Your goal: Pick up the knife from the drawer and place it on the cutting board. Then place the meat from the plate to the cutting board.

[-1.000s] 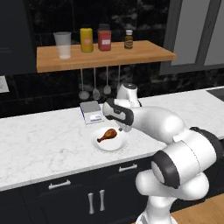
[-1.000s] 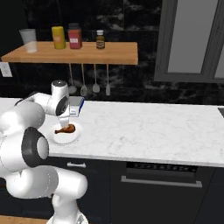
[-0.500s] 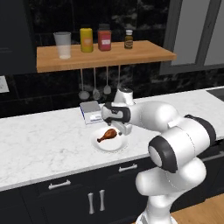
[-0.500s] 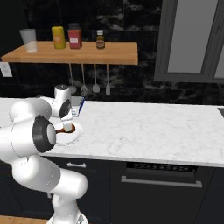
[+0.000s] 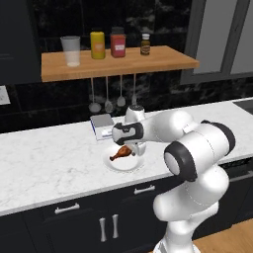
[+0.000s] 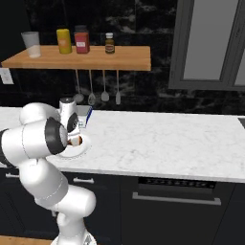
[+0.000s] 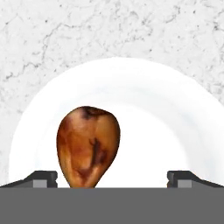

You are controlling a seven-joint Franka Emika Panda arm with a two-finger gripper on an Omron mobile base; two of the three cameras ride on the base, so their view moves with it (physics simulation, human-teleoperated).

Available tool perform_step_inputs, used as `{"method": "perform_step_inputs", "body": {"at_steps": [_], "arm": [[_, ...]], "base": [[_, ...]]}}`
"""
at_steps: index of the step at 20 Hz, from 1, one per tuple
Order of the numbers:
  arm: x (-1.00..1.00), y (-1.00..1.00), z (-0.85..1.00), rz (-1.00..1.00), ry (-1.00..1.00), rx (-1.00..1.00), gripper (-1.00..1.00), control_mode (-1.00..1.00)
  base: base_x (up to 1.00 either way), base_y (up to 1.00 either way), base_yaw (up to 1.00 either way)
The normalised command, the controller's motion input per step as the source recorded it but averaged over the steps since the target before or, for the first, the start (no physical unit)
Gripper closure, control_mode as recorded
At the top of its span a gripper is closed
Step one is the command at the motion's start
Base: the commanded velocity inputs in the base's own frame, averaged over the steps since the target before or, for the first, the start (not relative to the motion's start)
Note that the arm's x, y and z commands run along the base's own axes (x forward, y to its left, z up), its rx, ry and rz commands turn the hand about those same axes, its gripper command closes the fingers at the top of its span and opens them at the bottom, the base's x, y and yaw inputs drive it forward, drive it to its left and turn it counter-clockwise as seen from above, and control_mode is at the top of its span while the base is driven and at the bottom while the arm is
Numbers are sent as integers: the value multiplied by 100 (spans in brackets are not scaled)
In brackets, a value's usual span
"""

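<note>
White marble tabletop [image 5: 44,163] w/ grey veins carries the plate and a small box. Going left to right in the left base view: bare marble, then the plate [image 5: 109,165], then my arm coming in from 3 o'clock. The meat [image 5: 122,152] sits on the plate, brown drumstick shape, thin end pointing to 9 o'clock. A small grey-blue box [image 5: 102,126] lies on the marble just past the plate at about 11 o'clock.

My tool [image 7: 112,179] hangs right over the plate, tips spread wide, nothing between them gripped yet. In the hand view the left fingertip [image 7: 43,178] is just beside the meat's narrow end; the right one is well apart from it, over bare plate at 3 o'clock. So the meat [image 7: 89,146] is off-centre, toward 9 o'clock of my grip line.

Risks, as I judge them:
- Off-centre close: right tip would sweep the meat sideways, or the left tip lands on top of it and rolls it off the rim.
- Rounded, likely slick surface; a pinch on the taper could squirt it out.
- Coming down too far: tips hit the plate and shove it toward the tabletop edge at 6 o'clock.
- Order: I can't see knife or cutting board from here, so I can't tell if the knife step is done or where the drop spot is.
</note>
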Motion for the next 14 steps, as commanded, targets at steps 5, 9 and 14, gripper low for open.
{"method": "perform_step_inputs", "body": {"at_steps": [5,9,14], "arm": [[36,23,-33,0,1,-9,-100,-100],[25,5,-15,0,0,-6,-100,-100],[6,0,-35,0,1,-7,-100,-100]], "base": [[0,0,0],[0,0,0],[0,0,0]]}}
